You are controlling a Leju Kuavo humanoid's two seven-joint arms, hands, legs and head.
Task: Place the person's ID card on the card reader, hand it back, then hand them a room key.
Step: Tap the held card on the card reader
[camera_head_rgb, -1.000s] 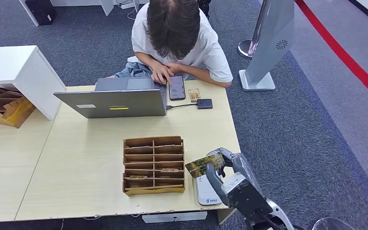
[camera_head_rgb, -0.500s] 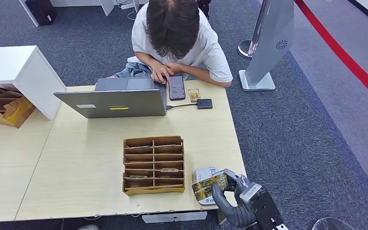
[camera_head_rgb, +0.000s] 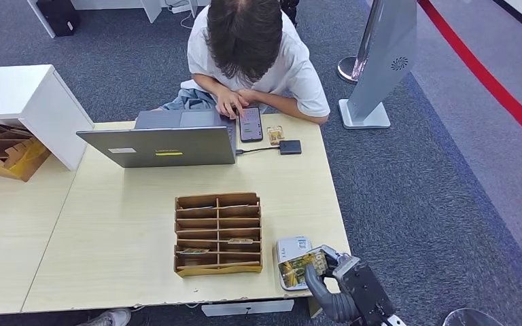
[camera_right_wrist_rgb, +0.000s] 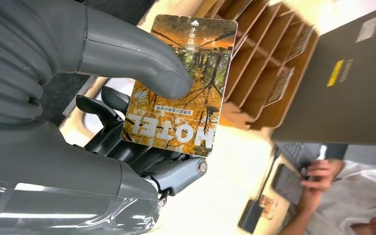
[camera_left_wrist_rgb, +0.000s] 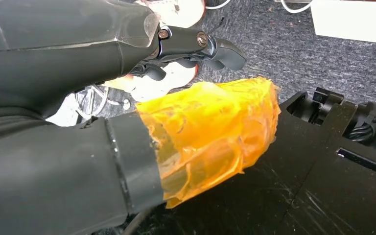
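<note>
Right hand (camera_head_rgb: pixel 329 272) pinches the card (camera_head_rgb: pixel 297 268) between thumb and fingers, well above the white card reader (camera_head_rgb: pixel 291 250) at the table's (camera_head_rgb: pixel 109 231) near right corner; card and reader do not touch. In the right wrist view the thumb (camera_right_wrist_rgb: pixel 142 63) presses on the card's printed face (camera_right_wrist_rgb: pixel 181 88), which bears an autumn scene and the word "Hotel". Just beside the reader, toward the table's middle, stands the wooden card rack (camera_head_rgb: pixel 218 233), with 4 cards visible in its slots. The person (camera_head_rgb: pixel 251 54) sits at the far edge behind the laptop (camera_head_rgb: pixel 160 144), touching a phone (camera_head_rgb: pixel 250 123).

Risks, as judged: the reader sits at the table's near edge, so a downward push could nudge it off; a card held by 1 end may tilt and fail to lie flat.

The left hand (camera_left_wrist_rgb: pixel 127 147) hangs below the table; it is open. Small print on the card is illegible.
</note>
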